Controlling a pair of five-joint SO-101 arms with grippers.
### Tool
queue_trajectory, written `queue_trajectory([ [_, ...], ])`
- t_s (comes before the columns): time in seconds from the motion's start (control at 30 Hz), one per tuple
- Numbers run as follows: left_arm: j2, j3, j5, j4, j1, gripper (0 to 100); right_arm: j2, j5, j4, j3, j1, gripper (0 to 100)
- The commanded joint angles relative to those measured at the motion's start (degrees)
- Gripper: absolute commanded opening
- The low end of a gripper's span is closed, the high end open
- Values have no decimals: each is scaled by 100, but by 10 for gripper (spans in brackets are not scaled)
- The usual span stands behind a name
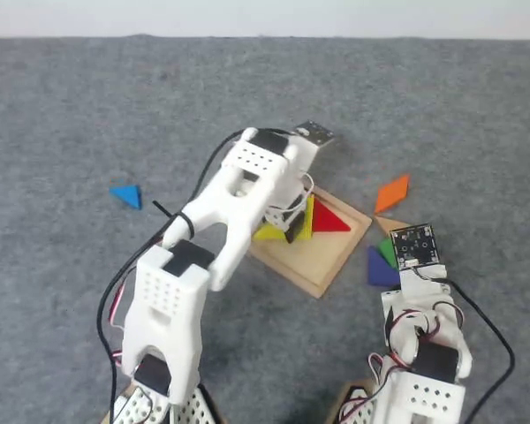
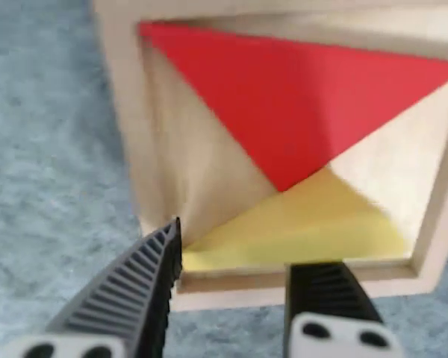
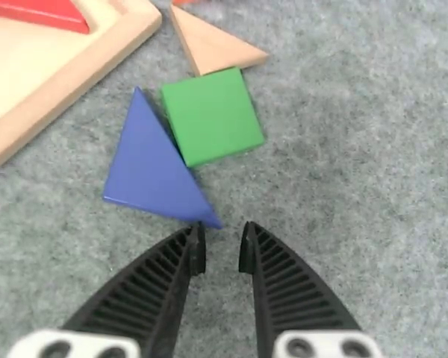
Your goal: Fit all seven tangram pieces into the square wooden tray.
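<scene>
Red triangle (image 2: 299,97) and yellow triangle (image 2: 306,231) lie in the wooden tray (image 2: 119,112), the left gripper (image 2: 243,250) spread empty over its rim; next, I'd guess, the right gripper (image 3: 220,242), barely parted and empty, must widen around the blue triangle (image 3: 149,171) beside the tray.

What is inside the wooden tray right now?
A red triangle and a yellow triangle lie in the tray, tips meeting near the middle, with bare wood beside them. The left claw, open over one rim, covers a little of the yellow triangle's edge.
</scene>
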Motion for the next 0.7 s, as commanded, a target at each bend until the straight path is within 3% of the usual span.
queue_trajectory([
  [0.0, -88, -286, -88, 70, -193, 210, -84, 70, 31, 88, -40, 91],
  [0.23, -158, -295, -237, 114, -193, 210, -84, 70, 22, 88, -40, 91],
  [0.43, -1002, -286, -369, 475, -167, 211, -84, 70, 13, 88, -40, 91],
  [0.67, -1486, -259, -281, 308, -114, 212, -84, 70, 13, 88, -40, 91],
])
